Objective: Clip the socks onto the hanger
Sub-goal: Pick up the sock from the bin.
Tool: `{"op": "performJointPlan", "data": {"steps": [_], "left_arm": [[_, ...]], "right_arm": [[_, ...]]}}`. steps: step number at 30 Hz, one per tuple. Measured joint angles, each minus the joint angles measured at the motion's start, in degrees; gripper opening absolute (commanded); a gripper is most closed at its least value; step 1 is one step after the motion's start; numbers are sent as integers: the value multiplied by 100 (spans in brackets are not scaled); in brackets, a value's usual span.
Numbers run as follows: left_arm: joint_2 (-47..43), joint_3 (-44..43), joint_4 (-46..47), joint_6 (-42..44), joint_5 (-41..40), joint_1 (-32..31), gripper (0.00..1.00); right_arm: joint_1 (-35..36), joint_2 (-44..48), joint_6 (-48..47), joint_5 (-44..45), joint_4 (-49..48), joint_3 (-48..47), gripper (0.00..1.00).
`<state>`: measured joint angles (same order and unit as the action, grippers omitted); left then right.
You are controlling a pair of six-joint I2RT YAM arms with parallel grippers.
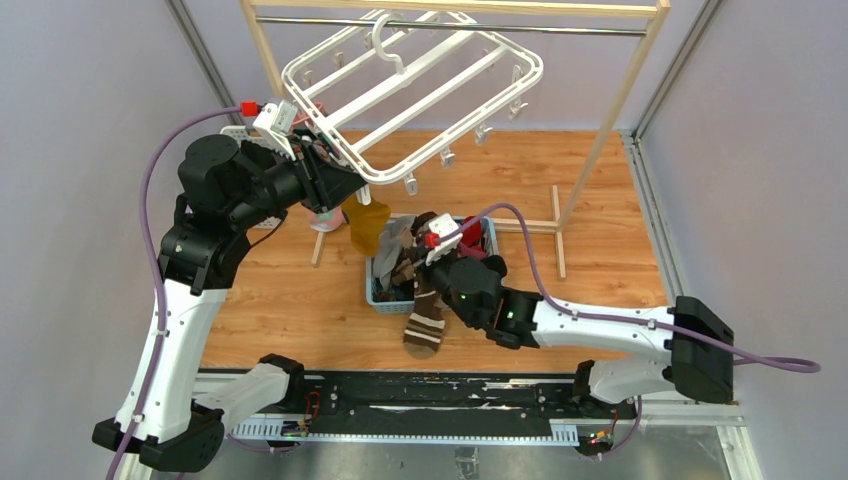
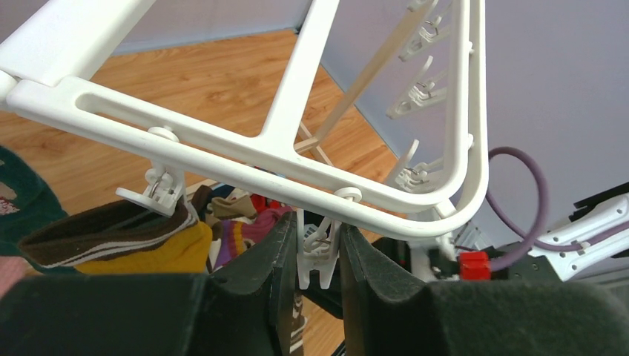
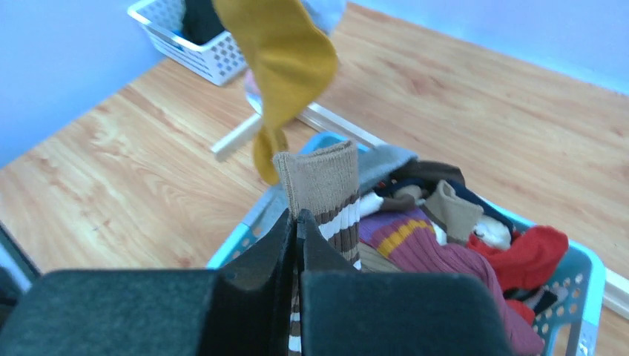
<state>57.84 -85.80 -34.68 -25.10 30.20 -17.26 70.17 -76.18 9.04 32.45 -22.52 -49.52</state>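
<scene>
Right end effector pinches striped sock, its grasped part hidden.

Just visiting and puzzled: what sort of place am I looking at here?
Probably a robot test booth staged as a laundry corner: plain walls close it in, and a wooden rack holds a white clip hanger near a basket of socks.

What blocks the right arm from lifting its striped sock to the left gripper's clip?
Likely nothing, so yes: the right gripper holds the striped sock below the clip, with the mustard sock hanging aside.
</scene>
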Motion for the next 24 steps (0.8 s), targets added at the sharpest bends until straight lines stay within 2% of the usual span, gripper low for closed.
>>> {"op": "performJointPlan", "data": {"steps": [3, 10, 24], "left_arm": [[0, 7, 11, -4, -2, 0, 0], [-4, 74, 55, -50, -4, 0, 0], [-83, 221, 162, -149, -61, 2, 0]], "right_arm": [[164, 313, -341, -256, -601, 291, 0], [448, 599, -944, -369, -1427, 317, 0], [767, 492, -1832, -256, -2531, 20, 0]]}}
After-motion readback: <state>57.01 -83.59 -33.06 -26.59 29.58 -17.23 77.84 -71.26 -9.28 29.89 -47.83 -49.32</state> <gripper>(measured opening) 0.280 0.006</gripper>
